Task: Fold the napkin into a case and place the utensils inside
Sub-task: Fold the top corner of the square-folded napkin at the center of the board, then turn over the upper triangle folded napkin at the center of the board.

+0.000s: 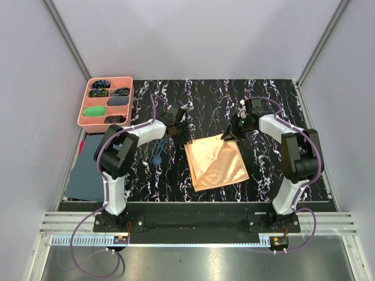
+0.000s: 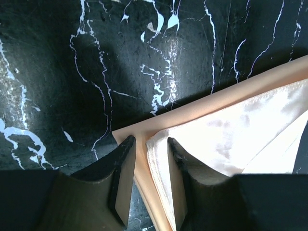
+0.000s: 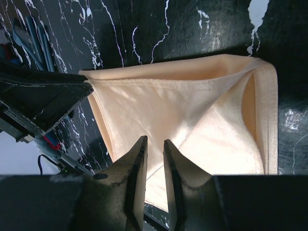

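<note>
The peach-orange napkin (image 1: 218, 163) lies on the black marbled mat, folded over so two layers show. My left gripper (image 1: 180, 133) sits at its far left corner. In the left wrist view the jaws (image 2: 151, 142) stand a little apart, astride the edge of the napkin (image 2: 231, 130). My right gripper (image 1: 229, 133) is over the napkin's far right corner. In the right wrist view its jaws (image 3: 155, 142) stand narrowly apart above the napkin (image 3: 192, 110). The dark blue utensils (image 1: 158, 153) lie on the mat left of the napkin and show in the right wrist view (image 3: 36, 38).
A pink compartment tray (image 1: 82, 114) with small coloured bundles stands at the far left. A dark blue-grey cloth (image 1: 88, 167) lies left of the mat (image 1: 205, 96). Grey walls enclose the table on three sides.
</note>
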Controlling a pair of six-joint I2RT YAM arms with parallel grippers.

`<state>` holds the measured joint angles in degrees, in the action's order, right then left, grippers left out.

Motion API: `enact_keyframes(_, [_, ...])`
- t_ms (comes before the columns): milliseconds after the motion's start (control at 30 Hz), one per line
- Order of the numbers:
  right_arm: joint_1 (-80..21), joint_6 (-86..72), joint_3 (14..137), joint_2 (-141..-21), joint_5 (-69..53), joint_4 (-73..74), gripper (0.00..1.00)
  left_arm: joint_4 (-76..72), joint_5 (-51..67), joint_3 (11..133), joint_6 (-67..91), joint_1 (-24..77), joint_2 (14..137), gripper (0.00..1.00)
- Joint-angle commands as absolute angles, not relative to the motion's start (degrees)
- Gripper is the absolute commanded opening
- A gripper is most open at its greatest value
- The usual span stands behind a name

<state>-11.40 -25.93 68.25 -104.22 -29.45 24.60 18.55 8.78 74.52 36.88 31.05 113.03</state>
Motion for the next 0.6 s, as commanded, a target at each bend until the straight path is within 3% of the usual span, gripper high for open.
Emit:
enact_keyframes(0, [-11.1, -27.1, 71.7, -105.6, -28.9, 21.4, 0.28, 17.8, 9.7, 77.7, 35.7, 31.0, 114.3, 0.32])
enact_keyframes(300, [-10.2, -27.3, 75.2, -108.7, -26.1, 21.2, 0.24, 17.9, 11.3, 78.4, 35.7, 31.0, 113.3, 0.05])
enact_keyframes(567, [-7.5, -26.5, 74.0, -111.2, -26.0, 19.3, 0.21, 19.8, 10.7, 78.0, 35.7, 31.0, 113.5, 0.00])
